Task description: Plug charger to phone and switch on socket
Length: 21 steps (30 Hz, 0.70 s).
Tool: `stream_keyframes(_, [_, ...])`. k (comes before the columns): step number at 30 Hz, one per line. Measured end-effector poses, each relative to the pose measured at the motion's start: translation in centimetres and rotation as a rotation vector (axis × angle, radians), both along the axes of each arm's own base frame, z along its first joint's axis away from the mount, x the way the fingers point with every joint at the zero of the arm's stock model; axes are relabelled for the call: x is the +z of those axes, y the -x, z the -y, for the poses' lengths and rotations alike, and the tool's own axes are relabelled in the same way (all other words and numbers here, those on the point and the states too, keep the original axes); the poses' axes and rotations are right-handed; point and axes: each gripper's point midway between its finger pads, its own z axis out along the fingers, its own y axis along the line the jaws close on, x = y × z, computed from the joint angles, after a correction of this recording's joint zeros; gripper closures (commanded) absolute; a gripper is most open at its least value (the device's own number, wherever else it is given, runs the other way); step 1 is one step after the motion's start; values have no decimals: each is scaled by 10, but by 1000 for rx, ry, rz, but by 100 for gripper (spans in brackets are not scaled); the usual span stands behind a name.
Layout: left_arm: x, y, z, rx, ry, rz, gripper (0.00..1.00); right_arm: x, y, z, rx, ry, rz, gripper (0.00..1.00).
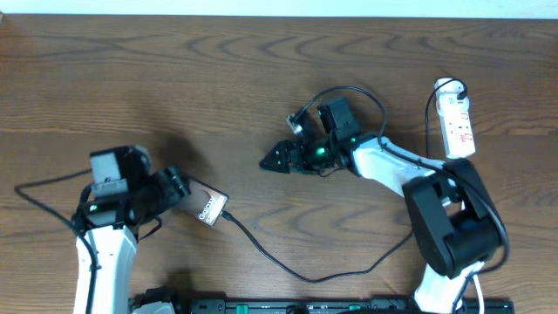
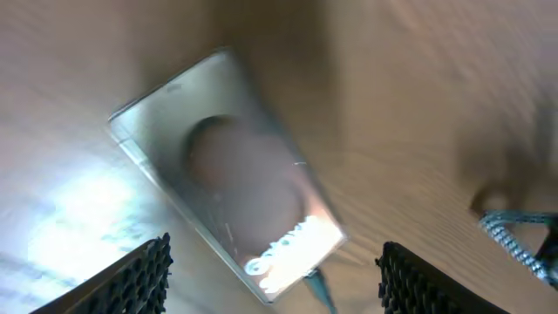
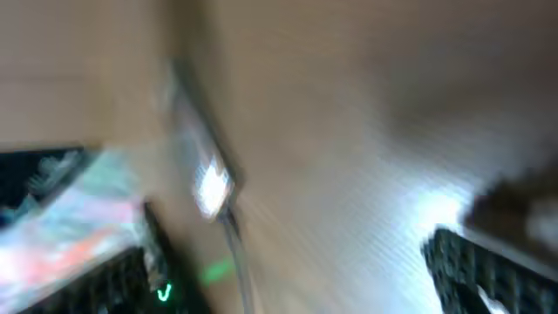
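Glossy phone [image 2: 228, 170] on wood-grain table [image 1: 174, 78]

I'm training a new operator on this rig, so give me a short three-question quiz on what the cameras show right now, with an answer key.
1. True or false: the left gripper is shut on the phone.
2. Seen from overhead, the socket lies: A at the left; B in the middle; C at the upper right.
3. Fill in: the charger meets the phone at the end bearing the white ___.
Key: 1 false, it stands partly open, off the phone; 2 C; 3 lettering.
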Motion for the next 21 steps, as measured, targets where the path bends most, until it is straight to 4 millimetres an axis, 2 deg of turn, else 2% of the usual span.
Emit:
stream_keyframes(2, [10, -10, 13, -60, -14, 25, 25, 2, -1, 18, -31, 157, 6, 1])
stream_keyframes(4, [21, -20, 26, -115, -30, 53, 25, 16, -10, 35, -68, 273, 56, 1])
stream_keyframes(6, [33, -30, 38, -166, -48, 85, 25, 43, -26, 50, -121, 360, 156, 1])
stream_keyframes(9, [52, -43, 58, -238, -64, 131, 25, 87, -53, 73, -213, 403, 298, 1])
stream_keyframes(11, [60, -48, 70, -282, -73, 152, 25, 111, -72, 98, -293, 422, 354, 1])
stream_keyframes(15, [62, -48, 88, -363, -91, 161, 25, 135, -105, 175, -448, 475, 365, 1])
stream_keyframes(16, [61, -47, 90, -373, -99, 160, 25, 140, -110, 201, -483, 486, 359, 1])
stream_keyframes(21, [61, -48, 92, -389, -143, 170, 25, 173, -120, 314, -624, 488, 383, 1])
